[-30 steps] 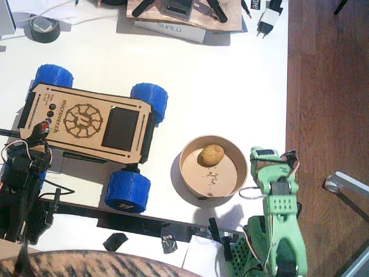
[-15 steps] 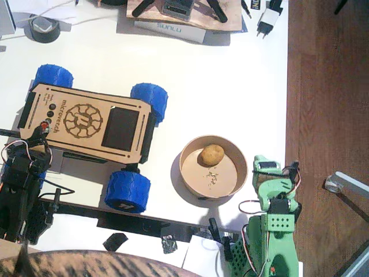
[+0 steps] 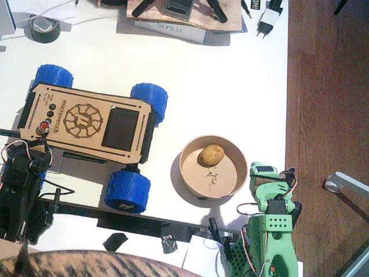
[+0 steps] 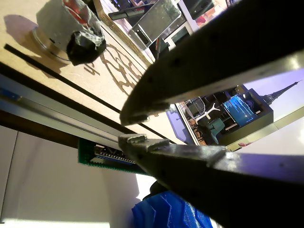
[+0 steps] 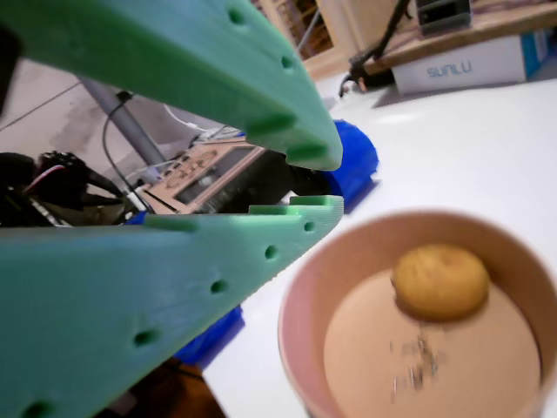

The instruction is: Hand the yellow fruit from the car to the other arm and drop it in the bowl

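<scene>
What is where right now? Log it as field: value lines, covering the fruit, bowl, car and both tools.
yellow fruit: lying in the bowl, toward its far side
bowl: on the white table, right of the car, a few crumbs inside
car: on the table, nothing on its deck
left tool: black, at the car's left end, open, empty
right tool: green, beside the bowl, open, empty

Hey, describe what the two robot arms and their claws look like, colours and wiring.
The left arm is black, with red and white wires; its claw has dark tapered fingers. The right arm is light green printed plastic with black servos and red and white wires; its claw has flat green fingers with small holes.
</scene>
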